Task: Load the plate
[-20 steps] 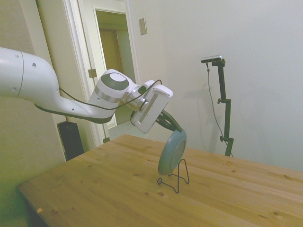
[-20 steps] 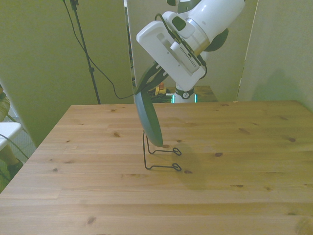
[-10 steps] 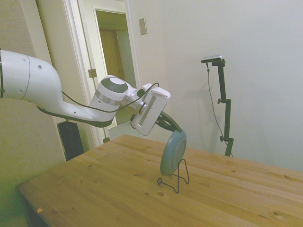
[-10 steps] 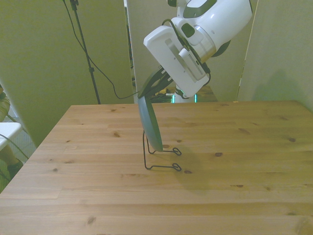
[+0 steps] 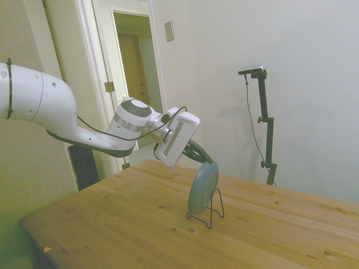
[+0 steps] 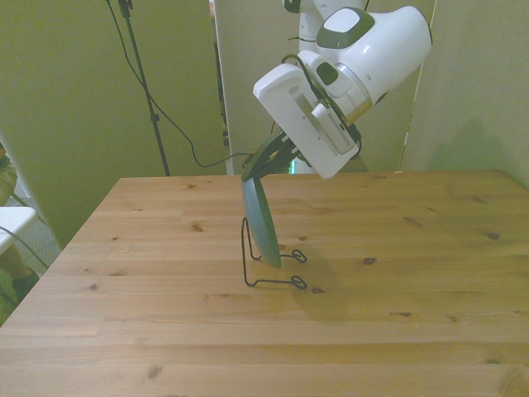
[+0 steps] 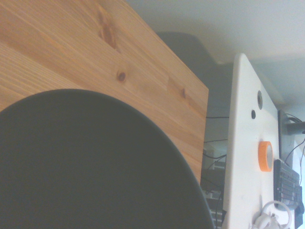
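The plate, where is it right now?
In the side view the plate is being lowered on edge into the wire stand mid-table, its top rim held by the gripper.

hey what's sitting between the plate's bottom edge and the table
Air and the thin black wire stand: the plate is held nearly upright, not yet resting in it, above the table, shown in the side view.

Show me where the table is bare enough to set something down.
Nearly all the table is bare: both sides of the wire stand and the whole near strip. The only crowded spot is mid-table, where the tool holds the plate at the stand.
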Tool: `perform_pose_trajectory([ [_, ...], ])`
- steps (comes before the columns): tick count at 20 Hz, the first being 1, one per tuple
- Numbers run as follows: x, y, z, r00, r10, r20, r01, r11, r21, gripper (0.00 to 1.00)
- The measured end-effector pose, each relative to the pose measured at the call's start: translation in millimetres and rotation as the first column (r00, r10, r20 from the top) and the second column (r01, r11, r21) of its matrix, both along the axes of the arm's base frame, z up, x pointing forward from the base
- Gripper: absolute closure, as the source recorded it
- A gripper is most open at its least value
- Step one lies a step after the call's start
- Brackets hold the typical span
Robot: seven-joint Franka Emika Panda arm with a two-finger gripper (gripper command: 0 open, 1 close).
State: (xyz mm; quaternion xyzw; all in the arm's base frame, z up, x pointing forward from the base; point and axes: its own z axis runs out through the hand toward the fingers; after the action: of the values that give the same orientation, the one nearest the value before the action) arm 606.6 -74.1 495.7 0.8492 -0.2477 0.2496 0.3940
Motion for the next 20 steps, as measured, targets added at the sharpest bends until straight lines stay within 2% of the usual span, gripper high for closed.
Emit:
perform_pose_trajectory([
  [7, 6.0, 0.0, -15.5, 1.000, -0.010, -0.009, 0.010, 1.000, 0.003, 1.00],
  [20, 14.5, -0.1, -23.5, 1.000, -0.015, -0.008, 0.015, 1.000, 0.003, 1.00],
])
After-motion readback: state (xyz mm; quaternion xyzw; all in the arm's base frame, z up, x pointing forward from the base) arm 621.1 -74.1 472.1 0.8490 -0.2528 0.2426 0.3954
